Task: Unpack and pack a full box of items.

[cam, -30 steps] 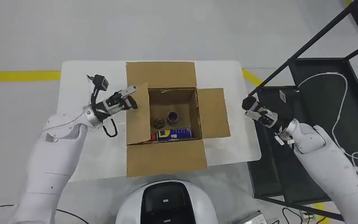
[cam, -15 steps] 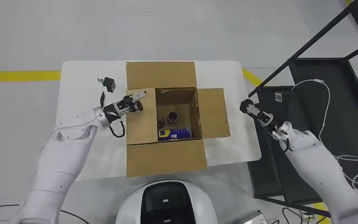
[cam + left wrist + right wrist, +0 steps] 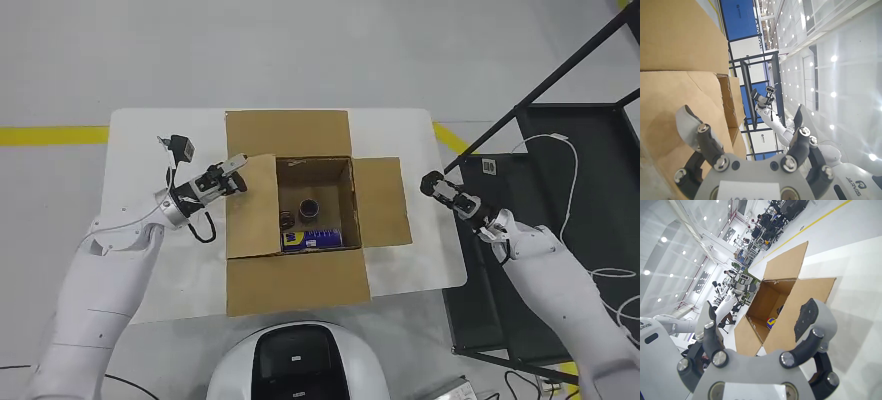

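Seemingly packing is the step. The cardboard box [image 3: 290, 132] sits mid-table [image 3: 160, 140] with three flaps spread and the left one folded partly in over the opening. A spray can [image 3: 310, 239] lies along its near wall, with two dark tins [image 3: 310, 209] beside it. The left gripper [image 3: 238, 173] hangs over the left flap, jaws wide and empty. The right gripper [image 3: 428, 184], equally wide and empty, hovers at the table's right edge. Best to leave the tins in and fold the flaps shut.
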Controlling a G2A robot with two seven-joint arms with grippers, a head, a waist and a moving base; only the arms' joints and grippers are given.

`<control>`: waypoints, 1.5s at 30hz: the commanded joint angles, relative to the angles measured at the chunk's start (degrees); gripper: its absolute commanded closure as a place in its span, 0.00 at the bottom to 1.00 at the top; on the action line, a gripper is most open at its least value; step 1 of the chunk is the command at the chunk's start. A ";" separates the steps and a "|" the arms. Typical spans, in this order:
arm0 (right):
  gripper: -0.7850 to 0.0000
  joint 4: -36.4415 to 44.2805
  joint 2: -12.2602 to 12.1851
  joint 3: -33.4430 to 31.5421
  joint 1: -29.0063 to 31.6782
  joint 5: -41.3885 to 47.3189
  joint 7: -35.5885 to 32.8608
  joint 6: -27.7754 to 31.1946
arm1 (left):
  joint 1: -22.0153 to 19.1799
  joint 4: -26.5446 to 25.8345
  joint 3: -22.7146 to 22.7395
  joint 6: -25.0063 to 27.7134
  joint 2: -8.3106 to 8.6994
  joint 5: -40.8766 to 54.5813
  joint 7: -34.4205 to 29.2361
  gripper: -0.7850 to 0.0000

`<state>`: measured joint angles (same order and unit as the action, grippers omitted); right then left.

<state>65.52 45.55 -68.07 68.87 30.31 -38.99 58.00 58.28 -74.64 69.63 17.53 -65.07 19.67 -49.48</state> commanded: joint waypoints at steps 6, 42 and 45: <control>0.00 0.00 0.00 0.00 0.00 0.00 0.00 0.00 | 0.00 0.00 0.00 0.00 0.00 0.00 0.00 0.00; 0.00 -0.14 4.40 1.61 -3.52 31.51 -31.80 -24.50 | 0.00 0.00 0.00 0.00 0.00 0.00 0.00 0.00; 0.00 1.57 5.02 1.95 -3.92 32.56 -34.24 -26.95 | 0.00 0.00 0.00 0.00 0.00 0.00 0.00 0.00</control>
<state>66.55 50.30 -66.43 65.21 62.56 -72.30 31.99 58.28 -74.64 69.63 17.53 -65.07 19.67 -49.49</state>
